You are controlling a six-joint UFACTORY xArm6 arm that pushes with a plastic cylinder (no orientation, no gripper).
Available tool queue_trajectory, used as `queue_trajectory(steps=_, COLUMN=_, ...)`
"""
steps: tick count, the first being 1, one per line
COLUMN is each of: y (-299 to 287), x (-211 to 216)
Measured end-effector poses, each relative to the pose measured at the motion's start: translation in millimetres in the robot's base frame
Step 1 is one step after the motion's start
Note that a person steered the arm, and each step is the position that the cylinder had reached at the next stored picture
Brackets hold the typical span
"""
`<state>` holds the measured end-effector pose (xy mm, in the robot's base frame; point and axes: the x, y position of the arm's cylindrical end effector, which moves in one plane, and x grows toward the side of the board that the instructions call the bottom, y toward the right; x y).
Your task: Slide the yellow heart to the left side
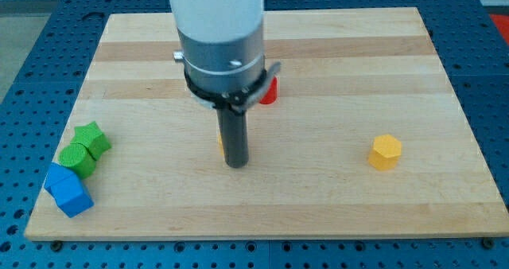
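My tip [236, 164] rests on the wooden board [334, 197] a little left of centre. A small sliver of yellow [220, 142] shows just at the rod's left edge; it is a yellow block almost wholly hidden behind the rod, and its shape cannot be made out. A yellow hexagonal block [385, 152] sits far to the view's right of the tip. A red block [269, 91] is partly hidden behind the arm's body, above the tip.
Near the board's lower left corner lie a green star-like block [93, 138], a green round block [76, 157] and two blue blocks [67, 189], close together. A blue perforated table surrounds the board.
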<state>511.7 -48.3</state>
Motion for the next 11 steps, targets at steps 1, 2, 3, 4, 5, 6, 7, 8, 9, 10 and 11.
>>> queue_trajectory(steps=1, y=-14.8, x=-22.1)
queue_trajectory(steps=2, y=-0.1, x=-22.1)
queue_trajectory(steps=3, y=30.3, x=-40.5)
queue_trajectory(steps=4, y=8.8, x=-54.9)
queue_trajectory(steps=5, y=-51.2, x=-55.0)
queue_trajectory(steps=6, y=-73.4, x=-55.0)
queue_trajectory(steps=7, y=-67.7, x=-48.5)
queue_trajectory(steps=8, y=-87.6, x=-46.9)
queue_trajectory(steps=9, y=-95.2, x=-39.4)
queue_trajectory(steps=10, y=-94.2, x=-19.9)
queue_trajectory(steps=11, y=-108.3, x=-13.8)
